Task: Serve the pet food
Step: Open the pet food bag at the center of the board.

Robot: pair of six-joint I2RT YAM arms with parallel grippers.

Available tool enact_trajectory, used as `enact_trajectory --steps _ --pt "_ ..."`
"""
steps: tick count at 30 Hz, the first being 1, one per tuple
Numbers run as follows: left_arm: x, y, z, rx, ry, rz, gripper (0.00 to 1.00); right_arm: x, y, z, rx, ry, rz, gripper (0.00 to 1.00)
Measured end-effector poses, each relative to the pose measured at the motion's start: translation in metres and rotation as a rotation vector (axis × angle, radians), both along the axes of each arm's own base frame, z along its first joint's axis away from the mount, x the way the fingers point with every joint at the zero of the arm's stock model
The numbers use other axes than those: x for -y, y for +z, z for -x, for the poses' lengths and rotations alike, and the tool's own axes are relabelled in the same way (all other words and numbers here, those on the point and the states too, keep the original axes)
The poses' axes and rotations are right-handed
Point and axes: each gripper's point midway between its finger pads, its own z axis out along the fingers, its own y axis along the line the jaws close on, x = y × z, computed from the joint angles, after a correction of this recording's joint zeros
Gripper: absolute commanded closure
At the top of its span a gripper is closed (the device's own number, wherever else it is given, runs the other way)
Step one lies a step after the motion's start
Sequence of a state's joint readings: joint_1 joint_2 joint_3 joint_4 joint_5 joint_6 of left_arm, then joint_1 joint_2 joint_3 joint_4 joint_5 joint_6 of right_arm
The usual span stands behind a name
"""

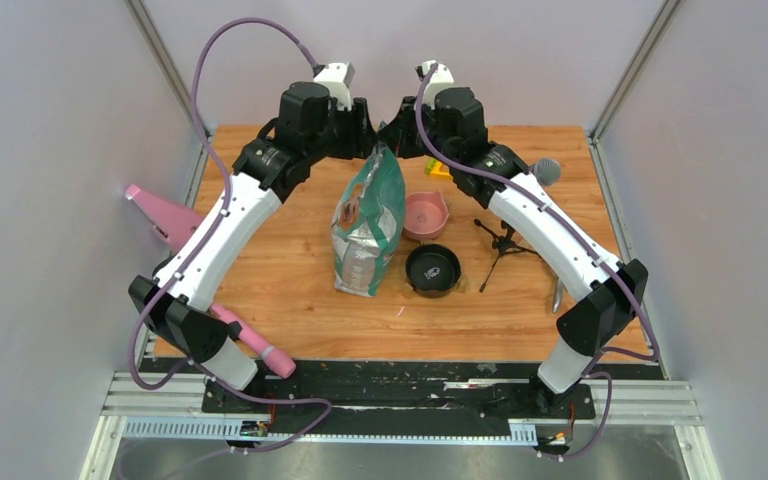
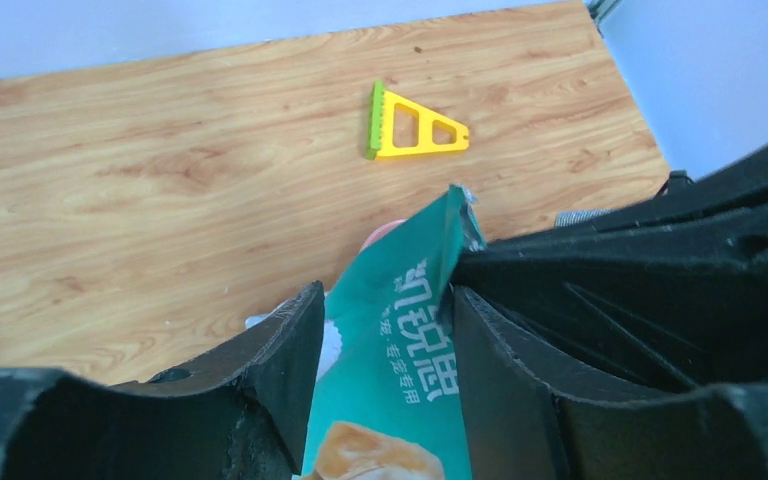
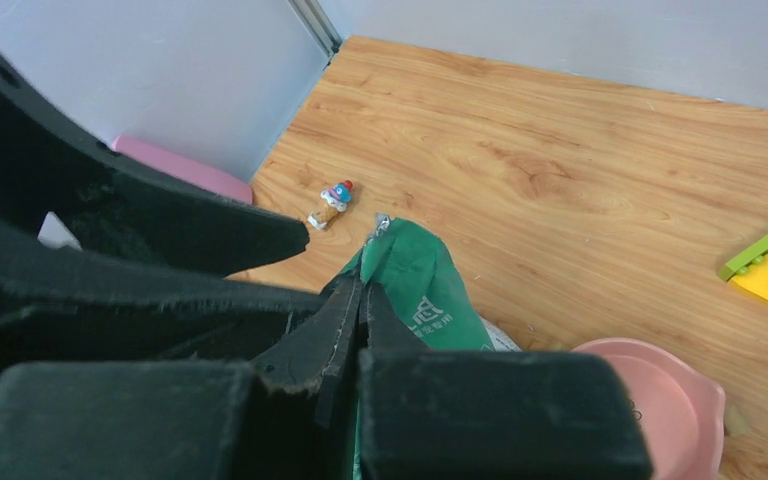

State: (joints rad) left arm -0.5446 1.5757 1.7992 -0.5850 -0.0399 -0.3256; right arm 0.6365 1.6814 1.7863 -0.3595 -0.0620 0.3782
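Pet food itself cannot be seen in any view; its teal-green and white bag stands upright near the middle of the wooden table, leaning a little, with both arms meeting over its top edge. The right gripper has its 2 fingers pressed together on a top corner of the bag, and the green film comes out from between them. The left gripper has its fingers set partly apart, 1 on each side of the bag's top. The film fills the gap and touches the finger on the right of that view, but whether they clamp it cannot be told. Just right of the bag sits a pink bowl, and a black bowl lies nearer the arm bases, close in front of it. A yellow and green triangular toy lies flat on the table beyond the bag, apart from it. A small black tripod lies right of the 2 bowls, under the right arm. A small figurine lies on the table near the left wall, by a pink object.
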Motion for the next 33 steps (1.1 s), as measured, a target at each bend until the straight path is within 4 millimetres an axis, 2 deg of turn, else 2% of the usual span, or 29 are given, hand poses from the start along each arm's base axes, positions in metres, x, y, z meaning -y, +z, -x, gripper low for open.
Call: enact_trajectory --steps 8,15,17,18,20,26,33 --pt "0.003 0.002 -0.009 -0.048 -0.029 0.123 0.50 -0.003 0.000 0.004 0.025 0.049 0.024 1.00" --pt "0.016 0.004 -0.011 -0.042 -0.135 0.179 0.65 -0.002 -0.001 0.003 0.038 0.059 0.041 1.00" --pt "0.020 0.003 -0.012 -0.046 -0.164 0.186 0.74 -0.001 -0.001 0.003 0.041 0.059 0.048 1.00" --pt "0.022 0.001 -0.012 -0.050 -0.179 0.188 0.86 -0.001 -0.002 0.002 0.042 0.059 0.052 1.00" --pt "0.029 -0.001 -0.012 -0.064 -0.217 0.195 1.00 0.001 -0.004 0.002 0.042 0.059 0.063 1.00" --pt "0.040 -0.007 -0.014 -0.071 -0.273 0.179 1.00 0.008 -0.009 -0.001 0.039 0.042 0.096 1.00" --pt "0.046 -0.005 -0.011 0.069 -0.133 -0.030 1.00 0.021 -0.007 -0.003 0.075 -0.041 0.267 1.00"
